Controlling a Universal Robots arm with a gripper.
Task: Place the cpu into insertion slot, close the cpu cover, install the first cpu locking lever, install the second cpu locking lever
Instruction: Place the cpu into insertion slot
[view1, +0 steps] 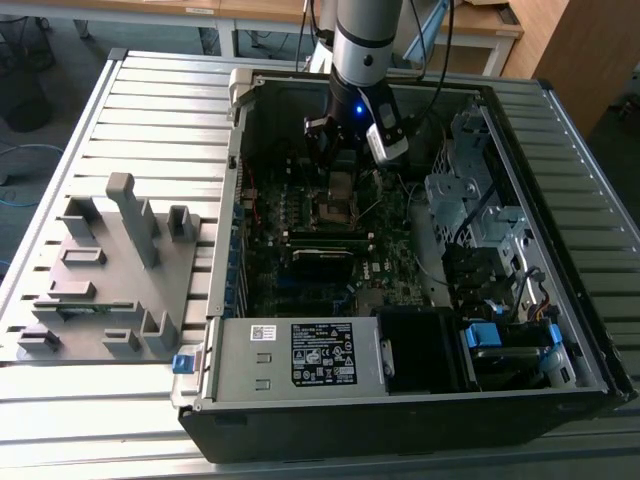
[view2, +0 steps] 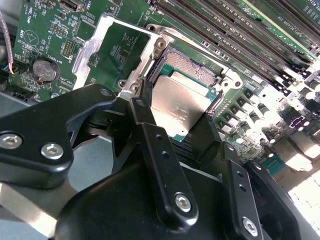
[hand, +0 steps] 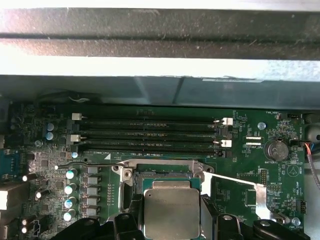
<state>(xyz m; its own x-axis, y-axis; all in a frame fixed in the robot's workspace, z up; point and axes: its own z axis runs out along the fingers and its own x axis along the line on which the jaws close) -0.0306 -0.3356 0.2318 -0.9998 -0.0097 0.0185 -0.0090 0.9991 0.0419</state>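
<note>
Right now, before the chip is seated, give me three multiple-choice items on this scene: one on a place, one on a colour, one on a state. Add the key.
1. Where is the cpu?
A) in the pincer, over the insertion slot
B) lying outside the computer case
C) on the memory sticks

2. What colour is the cpu cover?
A) blue
B) silver
C) red

3. How does the cpu cover stand?
A) shut over the cpu
B) taken off
C) swung open

Key: 1 A, the pincer grips it above the slot's exposed contacts; 2 B, it is a bare metal frame; 3 C, the green board shows through its cut-out beside the slot.
</note>
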